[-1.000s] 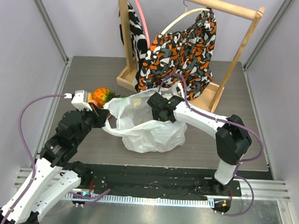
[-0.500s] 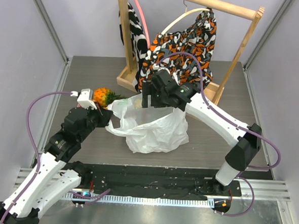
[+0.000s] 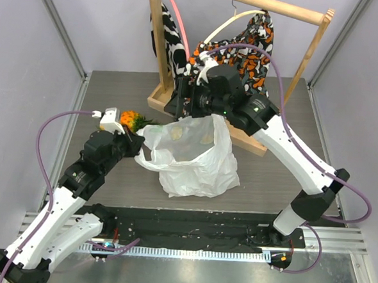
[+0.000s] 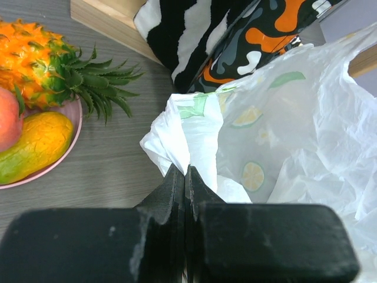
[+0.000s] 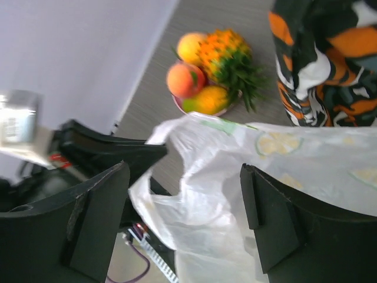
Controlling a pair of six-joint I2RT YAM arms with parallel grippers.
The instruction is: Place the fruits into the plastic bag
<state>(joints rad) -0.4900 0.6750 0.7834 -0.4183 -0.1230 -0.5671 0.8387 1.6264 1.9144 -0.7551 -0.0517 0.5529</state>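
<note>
The plastic bag (image 3: 194, 160) stands crumpled and open-mouthed in the middle of the table. My left gripper (image 4: 185, 172) is shut on the bag's (image 4: 283, 124) left rim. Left of the bag, the fruits lie on a pink plate (image 4: 72, 142): pineapple (image 4: 35, 62), peach (image 4: 5, 124) and mango (image 4: 32, 147). The right wrist view shows the pineapple (image 5: 227, 53), peach (image 5: 184, 79), mango (image 5: 209, 100) and a yellow-orange round fruit (image 5: 189, 44). My right gripper (image 5: 185, 203) hangs open over the bag's (image 5: 283, 171) rear left rim, with nothing between its fingers (image 5: 100, 212). In the top view it (image 3: 178, 107) is in front of the rack.
A wooden rack (image 3: 157, 50) stands at the back with an orange-black-white patterned cloth (image 3: 235, 61) and a black-white cloth (image 3: 172, 47) hanging just behind the bag. Grey walls close in both sides. The left gripper's black fingers (image 5: 112, 154) show below the right gripper.
The right arm has lifted out of the bag and swung back and to the left, over the bag's rear rim. The left gripper has kept its hold on the bag's edge.
</note>
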